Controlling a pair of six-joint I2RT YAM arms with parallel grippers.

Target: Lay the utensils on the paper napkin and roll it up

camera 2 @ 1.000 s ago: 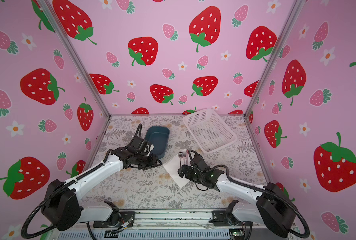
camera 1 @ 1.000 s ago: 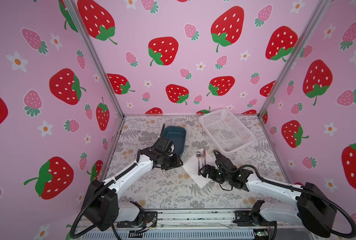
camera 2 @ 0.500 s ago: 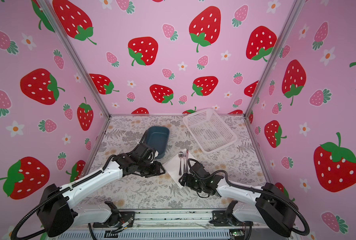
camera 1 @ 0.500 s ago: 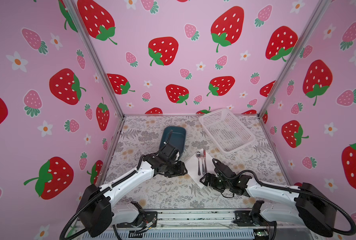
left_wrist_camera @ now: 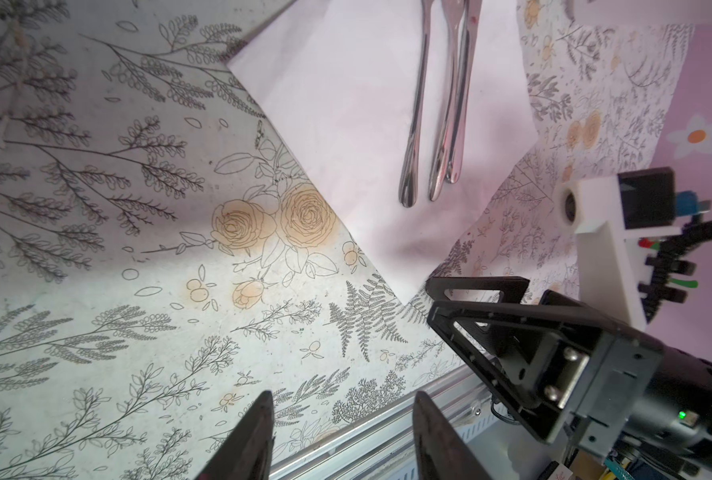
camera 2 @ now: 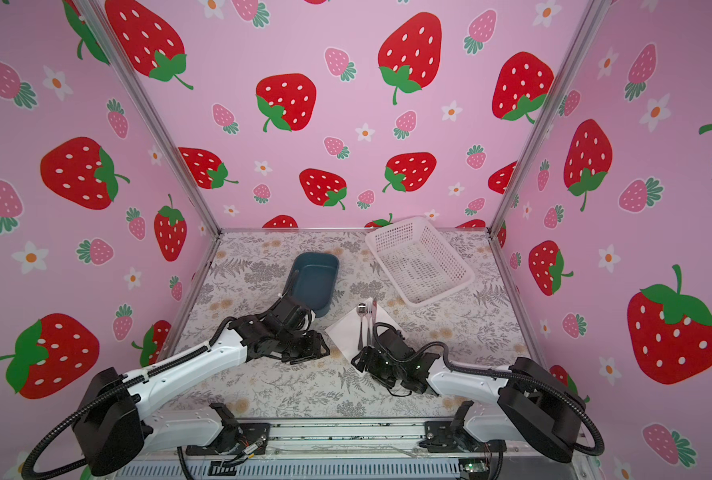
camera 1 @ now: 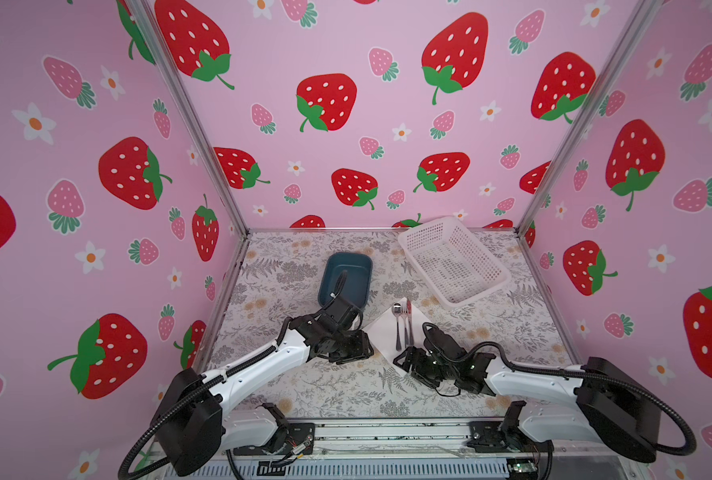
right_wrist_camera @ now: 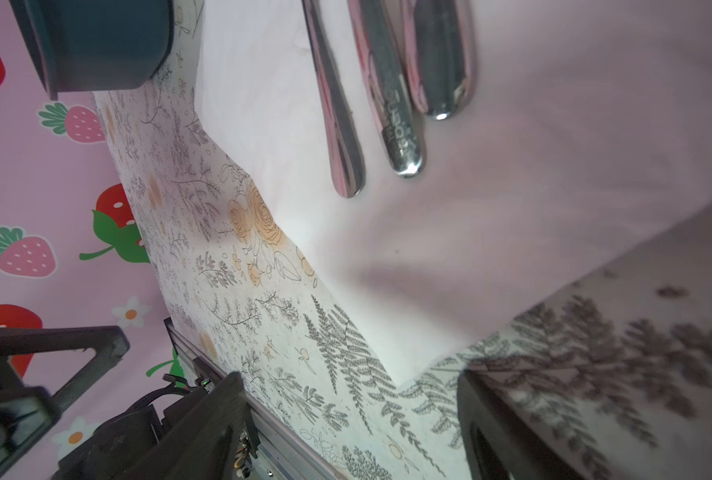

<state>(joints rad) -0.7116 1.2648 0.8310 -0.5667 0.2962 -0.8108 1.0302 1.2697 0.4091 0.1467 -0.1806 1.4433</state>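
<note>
The paper napkin (camera 1: 381, 332) (camera 2: 345, 332) lies as a white diamond on the floral mat, right of the middle. The utensils (camera 1: 402, 326) (camera 2: 365, 326), a spoon, a fork and a knife, rest side by side on it, handles toward the front. Their handles (left_wrist_camera: 437, 124) (right_wrist_camera: 387, 104) show in both wrist views. My left gripper (camera 1: 358, 355) (left_wrist_camera: 343, 436) is open and empty, raised beside the napkin's left corner. My right gripper (camera 1: 406, 363) (right_wrist_camera: 354, 415) is open, with its fingers on either side of the napkin's near corner (right_wrist_camera: 395, 370), apart from it.
A dark blue tub (camera 1: 348, 259) stands behind the left gripper. A white perforated basket (camera 1: 424, 230) sits at the back right. The metal front rail (camera 1: 387, 432) runs just in front of both grippers. Pink strawberry walls enclose three sides.
The left arm swung from beside the tub forward to the napkin's left corner. The right gripper drew back off the napkin to its near corner, its jaws narrowing a little.
</note>
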